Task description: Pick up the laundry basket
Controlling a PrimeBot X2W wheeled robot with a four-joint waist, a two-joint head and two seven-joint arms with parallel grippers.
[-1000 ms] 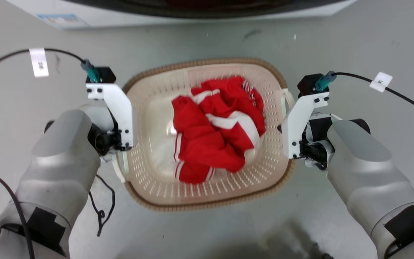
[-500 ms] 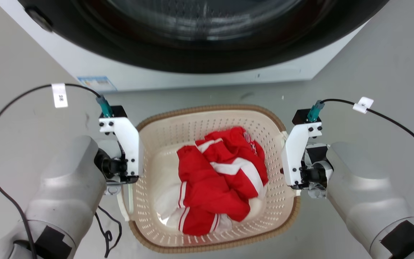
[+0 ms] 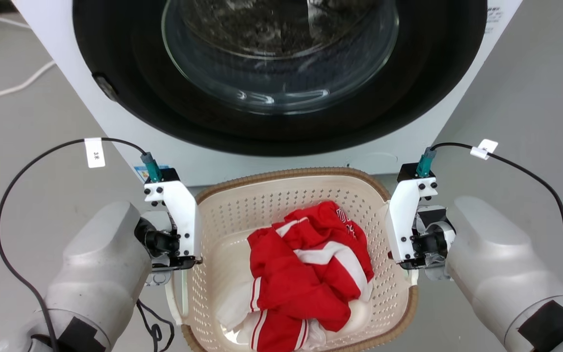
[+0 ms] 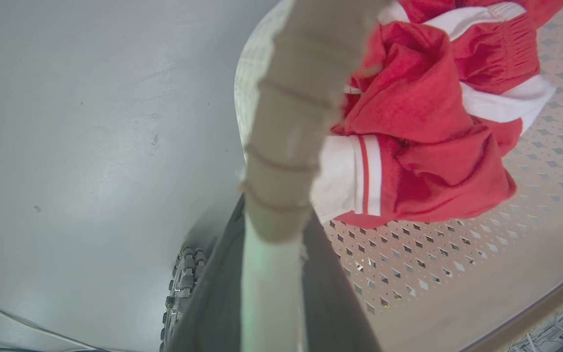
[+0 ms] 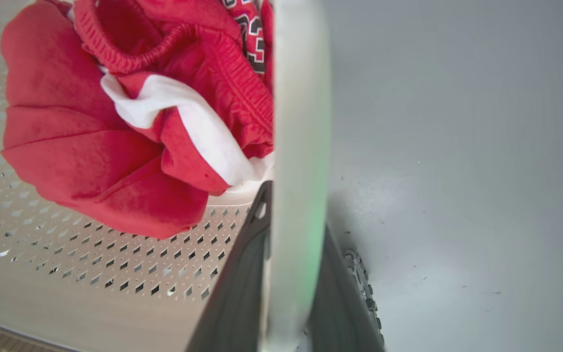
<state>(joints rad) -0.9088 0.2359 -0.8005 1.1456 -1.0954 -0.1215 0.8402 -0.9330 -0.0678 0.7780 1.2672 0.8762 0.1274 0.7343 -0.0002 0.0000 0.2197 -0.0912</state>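
Cream basket (image 3: 271, 208) gripped on both sides, before the washer (image 3: 203, 166)
Left end effector (image 4: 272, 244) is clamped on the white left handle (image 4: 269, 298); right end effector (image 5: 293, 230) likewise pinches the right handle (image 5: 301, 122); the basket sits between them, holding red and white clothes (image 3: 311, 264); beyond its brown rim stands the white washer with its round dark door (image 3: 281, 54).

left gripper (image 4: 272, 230) | jaws clamped on handle (image 4: 268, 293) | laundry basket (image 4: 457, 264) holds red clothes (image 4: 423, 146)
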